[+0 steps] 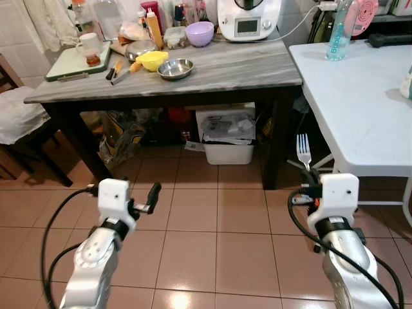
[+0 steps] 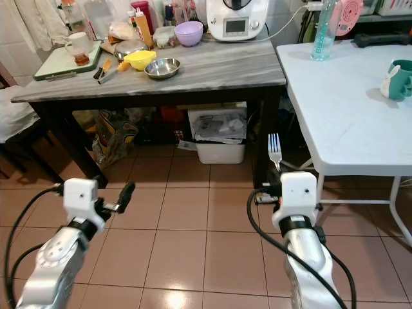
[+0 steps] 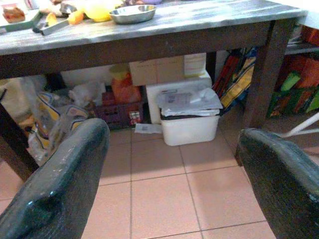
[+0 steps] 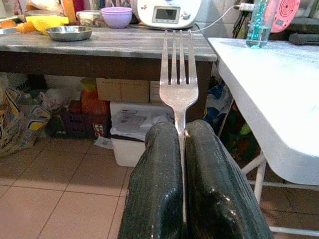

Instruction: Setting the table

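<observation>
The fork stands tines-up, its handle clamped between the closed fingers of my right end effector, held over the tiled floor just off the near left corner of the white desk. My left end effector hangs spread wide and empty above the floor before the dark desk, whose top carries a steel bowl and a yellow bowl. A white bin sits beneath it.

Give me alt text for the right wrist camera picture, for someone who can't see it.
The right pincer is shut on a silver fork that points up, tines on top. Behind it stand a dark wooden table with a steel bowl, and a white table beside it.
</observation>
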{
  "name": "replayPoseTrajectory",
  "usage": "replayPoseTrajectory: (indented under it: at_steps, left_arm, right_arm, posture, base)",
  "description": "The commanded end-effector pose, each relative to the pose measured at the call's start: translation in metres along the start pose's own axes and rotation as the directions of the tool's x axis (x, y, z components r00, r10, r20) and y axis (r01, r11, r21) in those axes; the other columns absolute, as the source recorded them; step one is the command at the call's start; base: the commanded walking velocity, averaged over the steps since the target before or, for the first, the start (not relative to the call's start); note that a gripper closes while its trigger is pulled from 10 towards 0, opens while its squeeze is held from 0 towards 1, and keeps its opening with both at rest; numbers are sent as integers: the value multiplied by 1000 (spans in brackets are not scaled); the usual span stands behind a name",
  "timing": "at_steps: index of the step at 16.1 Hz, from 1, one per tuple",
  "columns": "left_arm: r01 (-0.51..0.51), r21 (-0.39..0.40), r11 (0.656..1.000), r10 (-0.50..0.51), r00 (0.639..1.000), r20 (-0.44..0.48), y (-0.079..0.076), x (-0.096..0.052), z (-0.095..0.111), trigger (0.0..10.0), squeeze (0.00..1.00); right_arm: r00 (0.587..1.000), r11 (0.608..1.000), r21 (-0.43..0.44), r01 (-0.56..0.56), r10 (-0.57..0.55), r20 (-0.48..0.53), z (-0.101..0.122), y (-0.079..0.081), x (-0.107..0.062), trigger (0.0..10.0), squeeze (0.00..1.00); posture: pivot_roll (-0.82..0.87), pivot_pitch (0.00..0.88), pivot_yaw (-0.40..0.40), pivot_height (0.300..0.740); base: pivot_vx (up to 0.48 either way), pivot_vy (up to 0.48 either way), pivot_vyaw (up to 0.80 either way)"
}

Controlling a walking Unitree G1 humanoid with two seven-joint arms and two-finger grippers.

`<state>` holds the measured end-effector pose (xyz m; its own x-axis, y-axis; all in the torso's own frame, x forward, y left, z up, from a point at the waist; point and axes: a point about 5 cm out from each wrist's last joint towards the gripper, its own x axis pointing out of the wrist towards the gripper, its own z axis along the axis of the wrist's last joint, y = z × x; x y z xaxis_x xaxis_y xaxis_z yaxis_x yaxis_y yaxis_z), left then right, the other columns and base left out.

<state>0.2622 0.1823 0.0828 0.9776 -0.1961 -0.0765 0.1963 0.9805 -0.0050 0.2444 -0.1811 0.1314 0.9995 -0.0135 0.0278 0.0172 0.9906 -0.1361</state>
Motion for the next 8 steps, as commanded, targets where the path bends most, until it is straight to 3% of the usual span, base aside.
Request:
replayPoseTrajectory:
  at_steps: [1, 4, 8]
  left_arm:
    - [-8, 17, 1000, 8, 1000, 2, 5, -4, 2, 10000, 0]
    - [3, 11, 1000, -3, 1000, 5, 0, -6, 2, 10000, 0]
    - [44, -2, 999, -44, 999, 13, -8, -3, 5, 10000, 0]
  right_arm:
    - [1000, 1000, 2, 3, -3, 20, 5, 0, -3, 10000, 0]
    - [1000, 1000, 4, 2, -2, 6, 2, 1, -8, 10000, 0]
    - [1000, 1000, 7, 3, -3, 21, 6, 3, -1, 10000, 0]
  posture:
    - [-78, 0, 115, 740]
    - [-76, 0, 114, 740]
    - [-81, 6, 117, 740]
  base:
    - [0, 0, 0]
    - [0, 0, 0]
    - [309, 0, 0]
